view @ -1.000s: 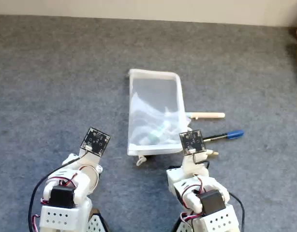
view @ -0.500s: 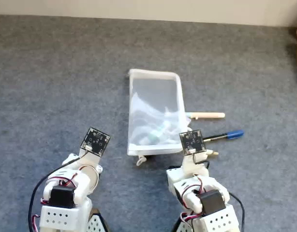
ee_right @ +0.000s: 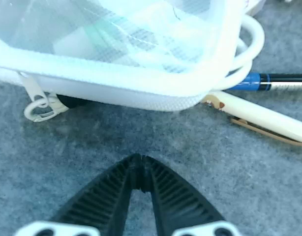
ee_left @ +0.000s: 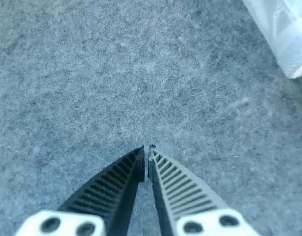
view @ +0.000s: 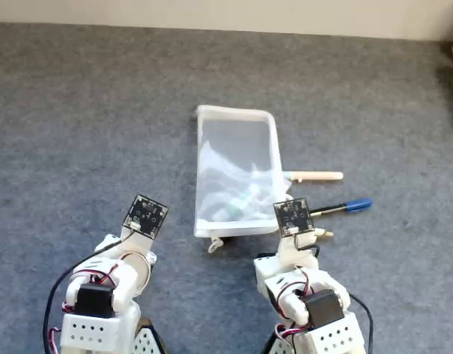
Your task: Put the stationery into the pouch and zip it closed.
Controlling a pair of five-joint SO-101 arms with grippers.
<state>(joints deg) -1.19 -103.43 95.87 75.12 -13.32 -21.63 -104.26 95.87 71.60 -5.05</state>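
While it hangs over the bare grey fuzzy tabletop, the left hand has its two ridged fingers pressed together at the tips, and it holds nothing. It sits well to the left of the pouch. The right hand is pinched closed too, with nothing in it, low over the tabletop and just in front of the pouch's near edge.

The white see-through mesh pouch with a thick white rim lies flat in the middle of the tabletop, between the two arms and a bit farther away. Some pale and green things show through the mesh, but I cannot tell what they are. Its small white zip pull lies on the tabletop at the near left corner.

Three pens lie outside, just right of the pouch: a long cream pen, a black pen with a blue cap, and a cream pen with a brown clip nearest the right hand.
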